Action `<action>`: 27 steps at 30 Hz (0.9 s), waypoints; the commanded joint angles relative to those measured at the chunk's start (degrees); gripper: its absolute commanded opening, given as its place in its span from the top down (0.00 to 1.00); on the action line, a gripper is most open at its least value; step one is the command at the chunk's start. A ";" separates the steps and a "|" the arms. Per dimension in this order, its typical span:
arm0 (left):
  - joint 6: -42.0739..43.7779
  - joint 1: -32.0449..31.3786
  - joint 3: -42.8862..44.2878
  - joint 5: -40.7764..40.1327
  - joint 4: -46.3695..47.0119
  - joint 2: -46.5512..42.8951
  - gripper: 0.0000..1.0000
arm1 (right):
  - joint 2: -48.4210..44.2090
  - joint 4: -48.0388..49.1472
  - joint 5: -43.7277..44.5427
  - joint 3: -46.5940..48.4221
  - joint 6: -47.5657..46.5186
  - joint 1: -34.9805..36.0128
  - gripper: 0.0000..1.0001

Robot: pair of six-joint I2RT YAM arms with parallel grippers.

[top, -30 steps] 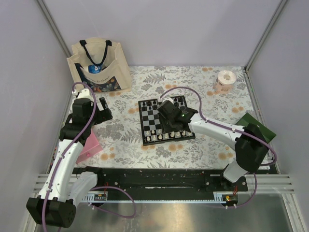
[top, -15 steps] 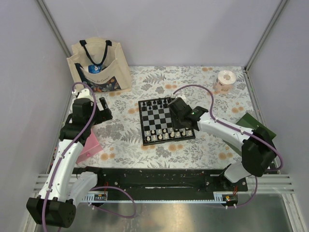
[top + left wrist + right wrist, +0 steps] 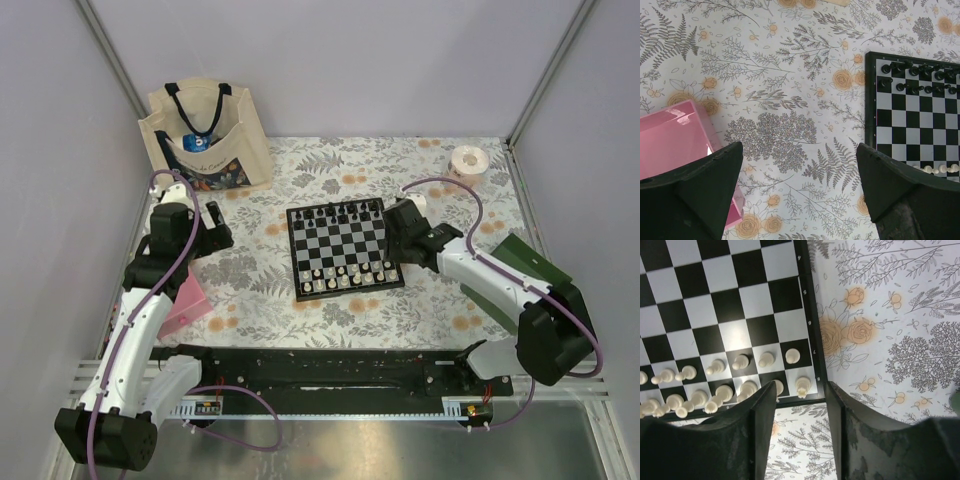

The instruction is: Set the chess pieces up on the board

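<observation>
The board [image 3: 340, 245] lies mid-table. Black chess pieces [image 3: 335, 212] fill its two far rows and cream-white chess pieces [image 3: 345, 275] line its two near rows. My right gripper [image 3: 400, 245] hovers at the board's right edge. In the right wrist view that right gripper [image 3: 799, 390] is open, its fingers [image 3: 762, 410] astride the board's [image 3: 725, 295] corner, where a white piece [image 3: 802, 386] stands untouched. My left gripper [image 3: 218, 230] is off to the left. In the left wrist view it [image 3: 800, 165] is wide open over the tablecloth, the board [image 3: 920, 125] to its right.
A cream tote bag [image 3: 205, 135] stands at the back left and a paper roll [image 3: 466, 165] at the back right. A pink box [image 3: 185, 300] lies by the left arm, and shows as a pink box [image 3: 675, 145] beside the left finger. A dark green object [image 3: 530, 262] lies at the right.
My right arm has swung right, from above the board's middle to its right edge, uncovering the pieces. Its jaws have spread slightly. The left arm has not moved.
</observation>
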 commanded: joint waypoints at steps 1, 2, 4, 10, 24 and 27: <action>0.23 0.26 0.89 2.37 2.24 0.87 0.01 | -0.63 2.60 2.19 1.55 -0.08 -2.18 0.44; 0.06 0.35 1.41 2.37 1.63 1.13 0.01 | -0.19 2.24 2.10 2.16 -0.35 -2.88 0.38; -0.47 0.18 2.64 1.94 0.58 1.48 0.01 | -0.01 2.15 1.14 3.04 -1.31 -4.81 0.27; -4.50 0.00 3.09 0.36 1.62 0.69 0.01 | -2.12 2.85 -1.23 5.77 -2.72 -14.03 0.01; -15.58 -2.10 2.38 -12.63 9.45 4.82 0.01 | -7.55 11.02 -14.61 5.79 -2.45 -30.13 0.01; -16.81 -3.43 1.68 -18.36 11.29 4.64 0.01 | -11.86 17.86 -11.53 0.25 -3.69 -30.13 0.01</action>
